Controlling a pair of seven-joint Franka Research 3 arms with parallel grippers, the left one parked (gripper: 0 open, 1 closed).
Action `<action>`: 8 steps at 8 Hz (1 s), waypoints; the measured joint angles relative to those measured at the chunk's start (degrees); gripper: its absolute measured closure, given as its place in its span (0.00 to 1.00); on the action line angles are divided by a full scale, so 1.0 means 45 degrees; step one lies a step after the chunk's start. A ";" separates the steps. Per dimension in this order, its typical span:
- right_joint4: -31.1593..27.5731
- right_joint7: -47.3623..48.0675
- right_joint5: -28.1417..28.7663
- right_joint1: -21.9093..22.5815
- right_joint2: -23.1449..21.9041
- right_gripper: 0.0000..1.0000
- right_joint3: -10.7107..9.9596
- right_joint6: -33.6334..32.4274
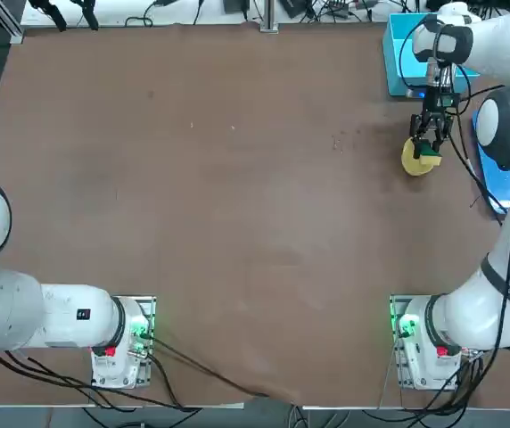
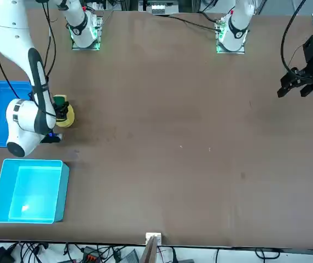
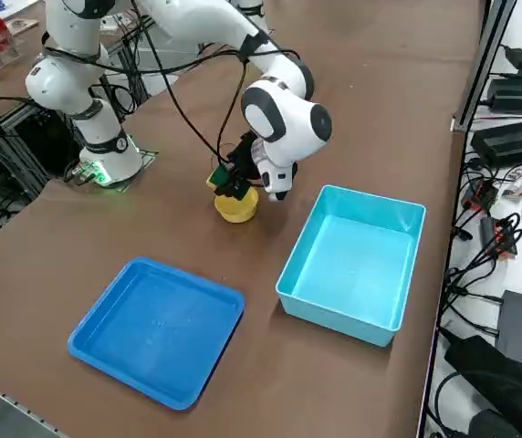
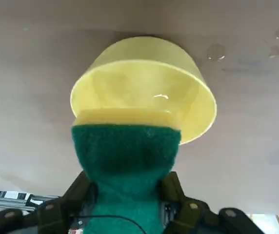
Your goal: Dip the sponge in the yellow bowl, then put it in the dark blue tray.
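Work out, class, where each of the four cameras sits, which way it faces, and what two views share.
Top: overhead, looking straight down; both arm bases along the bottom, right claw shut on the green-topped yellow sponge.
Front: across the table, facing the robot; working arm at left, over the small round yellow bowl.
Right side: raised, looking diagonally; arm, shallow dark blue tray, deeper light cyan bin.
Wrist: on the arm, looking past its claw at sponge and bowl.
Shared: front and side show both containers.
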 joint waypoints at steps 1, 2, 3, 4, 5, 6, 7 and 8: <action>-0.0004 0.0087 -0.0046 0.0007 -0.0162 0.31 -0.0100 -0.0032; -0.0014 0.0153 -0.0158 0.0007 -0.0391 0.31 -0.0343 -0.0063; -0.0035 0.0157 -0.0298 -0.0008 -0.0701 0.31 -0.0747 -0.0077; -0.0060 0.0150 -0.0431 -0.0042 -0.1052 0.31 -0.1280 -0.0077; -0.0092 -0.0075 -0.0720 -0.0094 -0.1376 0.31 -0.1890 -0.0007; -0.0119 -0.0516 -0.1142 -0.0197 -0.1585 0.31 -0.2416 0.0261; -0.0131 -0.1167 -0.1410 -0.0434 -0.1646 0.31 -0.2871 0.0749; -0.0147 -0.1978 -0.1617 -0.0947 -0.1635 0.31 -0.3114 0.1378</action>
